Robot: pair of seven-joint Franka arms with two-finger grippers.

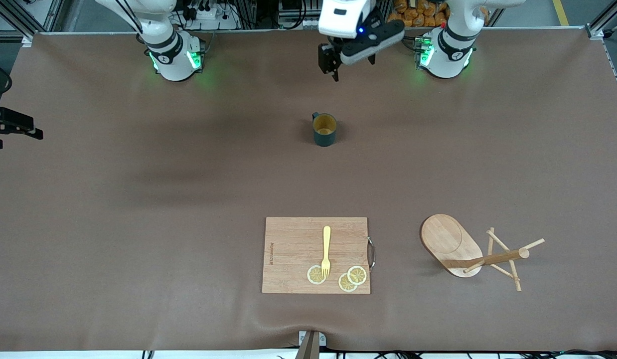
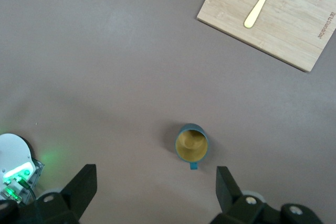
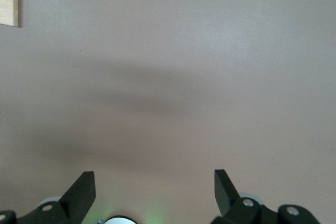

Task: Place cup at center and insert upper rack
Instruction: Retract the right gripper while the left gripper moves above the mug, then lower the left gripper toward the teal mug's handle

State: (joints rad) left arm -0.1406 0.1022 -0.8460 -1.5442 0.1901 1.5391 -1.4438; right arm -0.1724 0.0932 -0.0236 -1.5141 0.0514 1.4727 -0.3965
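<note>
Dark teal ribbed mug [image 1: 324,129] is stood upright on the brown worktop [image 1: 139,199], just below the spread, empty left hand [image 1: 334,64]; the right hand [image 3: 152,195] is spread, waiting, farther off.

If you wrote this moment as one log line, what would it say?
left gripper: open, over cup | right gripper: open, waiting over bare table | cup: upright | upper rack: standing upright

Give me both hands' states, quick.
Left hand: open, empty, up over the table above the cup.
Right hand: open, empty, over bare table.
</note>
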